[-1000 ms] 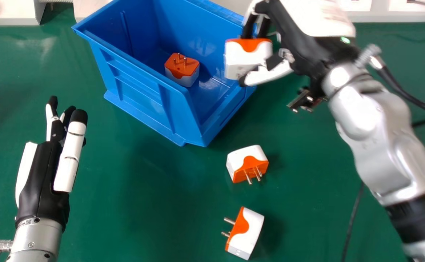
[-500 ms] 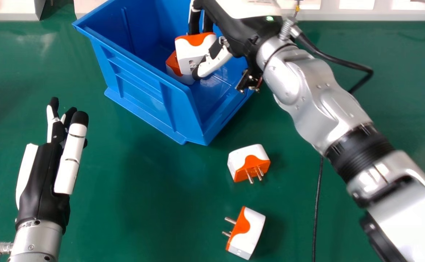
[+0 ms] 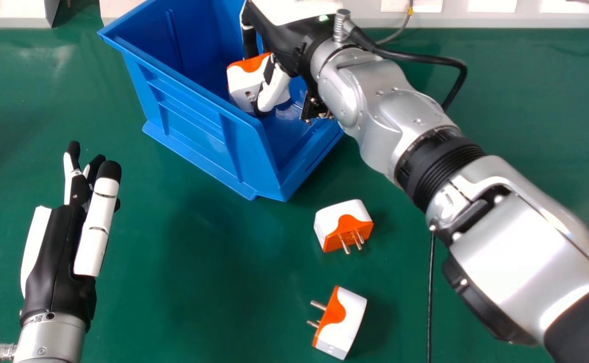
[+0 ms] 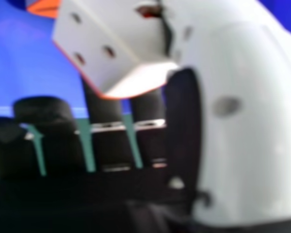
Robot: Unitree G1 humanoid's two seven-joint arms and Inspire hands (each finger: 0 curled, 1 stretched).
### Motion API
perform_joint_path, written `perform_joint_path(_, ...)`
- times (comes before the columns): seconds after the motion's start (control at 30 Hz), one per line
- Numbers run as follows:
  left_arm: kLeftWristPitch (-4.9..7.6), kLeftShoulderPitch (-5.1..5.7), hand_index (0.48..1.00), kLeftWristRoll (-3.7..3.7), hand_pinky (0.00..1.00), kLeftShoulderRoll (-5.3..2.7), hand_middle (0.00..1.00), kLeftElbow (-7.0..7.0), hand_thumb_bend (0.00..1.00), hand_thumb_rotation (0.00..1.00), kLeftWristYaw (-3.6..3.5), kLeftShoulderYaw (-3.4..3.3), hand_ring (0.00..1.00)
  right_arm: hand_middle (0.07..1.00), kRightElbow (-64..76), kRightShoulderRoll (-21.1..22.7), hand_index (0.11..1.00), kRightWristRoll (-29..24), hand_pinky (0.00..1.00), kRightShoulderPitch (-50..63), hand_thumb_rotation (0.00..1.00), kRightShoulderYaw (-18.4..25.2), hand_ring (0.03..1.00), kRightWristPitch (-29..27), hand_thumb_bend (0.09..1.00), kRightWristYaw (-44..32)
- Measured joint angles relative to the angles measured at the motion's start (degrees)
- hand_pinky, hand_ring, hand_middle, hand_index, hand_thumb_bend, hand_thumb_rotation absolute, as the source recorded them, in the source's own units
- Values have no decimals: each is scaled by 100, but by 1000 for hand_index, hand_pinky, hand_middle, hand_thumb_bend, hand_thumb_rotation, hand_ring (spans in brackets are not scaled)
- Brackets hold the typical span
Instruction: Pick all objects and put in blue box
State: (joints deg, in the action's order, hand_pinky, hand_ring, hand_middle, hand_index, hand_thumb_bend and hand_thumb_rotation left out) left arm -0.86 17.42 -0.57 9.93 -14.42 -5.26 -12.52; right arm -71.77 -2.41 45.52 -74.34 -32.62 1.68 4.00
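In the head view my right hand is inside the blue box, its thumb and fingers pinching a white and orange adapter low over the box floor. The right hand view shows that adapter between the thumb and fingers of my right hand, with an orange corner of another adapter beyond it. On the green table, one adapter lies in front of the box and a second adapter lies nearer. My left hand rests open at the left.
My right forearm crosses the box's right side and the table's right part. A black cable runs down the green table. Pale equipment stands along the far edge.
My right hand has carried its adapter leftward from the box's right edge and down into the box, hiding the adapter that was visible inside. My left hand has barely shifted.
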Motion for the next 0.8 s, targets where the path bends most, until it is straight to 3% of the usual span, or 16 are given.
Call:
perform_joint_path(0.57,-2,68,996,5,893,-91,983,-130,511,1000,49,42,952,167,-299,-230,481,-43,47,-39,112,-143,92,147,512,269)
perform_joint_path(0.8,-2,71,995,12,892,-106,982,-143,511,1000,51,44,951,186,-301,-221,484,-555,63,-39,113,261,107,125,509,265)
